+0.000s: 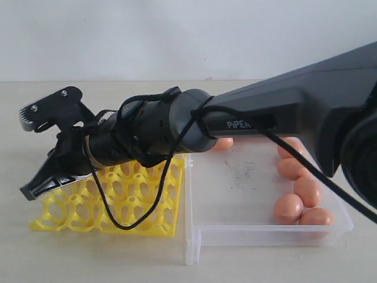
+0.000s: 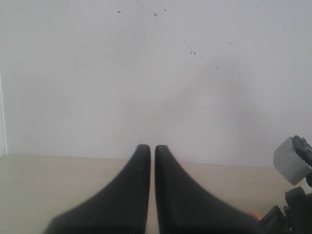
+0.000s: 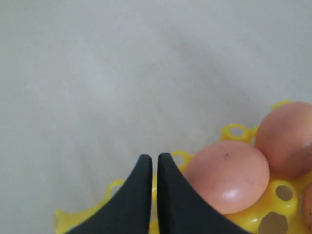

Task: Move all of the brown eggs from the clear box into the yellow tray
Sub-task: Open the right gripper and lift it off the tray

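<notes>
Reaching across from the right, my right arm hangs over the yellow tray (image 1: 135, 206), and its gripper (image 1: 28, 190) points down at the tray's left edge. That right gripper (image 3: 154, 158) is shut and empty, just beside a brown egg (image 3: 226, 175) seated in a tray (image 3: 280, 214) cup. A second egg (image 3: 287, 139) sits in the cup behind it. Several more brown eggs (image 1: 297, 188) lie along the right side of the clear box (image 1: 191, 236), and one (image 1: 222, 143) peeks out behind the arm. My left gripper (image 2: 152, 148) is shut on nothing and faces the wall.
A black cable (image 1: 118, 221) loops down from the right arm over the tray. The beige table (image 1: 88, 259) runs back to a white wall. A grey part of the other arm (image 2: 291, 160) shows at the edge of the left wrist view.
</notes>
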Robot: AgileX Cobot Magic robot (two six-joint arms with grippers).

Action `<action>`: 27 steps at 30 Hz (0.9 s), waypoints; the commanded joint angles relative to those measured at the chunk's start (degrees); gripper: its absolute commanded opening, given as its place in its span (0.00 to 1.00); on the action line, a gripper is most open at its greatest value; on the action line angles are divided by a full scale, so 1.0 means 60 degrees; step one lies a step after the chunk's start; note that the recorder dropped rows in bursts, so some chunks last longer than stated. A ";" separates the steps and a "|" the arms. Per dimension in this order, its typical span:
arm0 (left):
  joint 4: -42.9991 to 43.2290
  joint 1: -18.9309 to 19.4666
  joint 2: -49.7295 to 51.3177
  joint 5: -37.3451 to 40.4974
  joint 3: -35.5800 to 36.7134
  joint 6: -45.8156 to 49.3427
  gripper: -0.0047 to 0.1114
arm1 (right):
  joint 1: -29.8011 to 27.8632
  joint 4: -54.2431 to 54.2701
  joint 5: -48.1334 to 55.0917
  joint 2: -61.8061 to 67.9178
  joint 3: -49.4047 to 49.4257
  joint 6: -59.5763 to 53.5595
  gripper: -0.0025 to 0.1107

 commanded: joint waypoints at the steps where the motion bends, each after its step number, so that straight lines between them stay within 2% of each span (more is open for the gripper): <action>1: -0.0045 -0.0017 -0.0012 -0.0054 -0.0025 0.0033 0.07 | 0.0007 -0.0031 0.0055 0.0154 0.0011 -0.1873 0.02; 10: -0.0045 -0.0017 -0.0012 -0.0054 -0.0025 0.0033 0.07 | -0.0009 -0.0031 0.1416 0.0621 0.0011 -0.1697 0.02; 17: -0.0045 -0.0017 -0.0012 -0.0054 -0.0025 0.0033 0.07 | 0.0007 -0.0031 -0.0334 0.0890 0.0011 -0.1563 0.02; 21: -0.0045 -0.0017 -0.0012 -0.0054 -0.0025 0.0033 0.07 | 0.0066 -0.0031 -0.0519 0.0406 0.0011 -0.2852 0.02; 23: -0.0045 -0.0017 -0.0012 -0.0054 -0.0025 0.0033 0.07 | 0.0140 -0.0031 0.0066 0.0046 0.0011 -0.3396 0.02; 27: -0.0045 -0.0017 -0.0012 -0.0054 -0.0025 0.0033 0.07 | 0.0598 -0.0031 0.2342 -0.0796 0.0028 -0.4288 0.02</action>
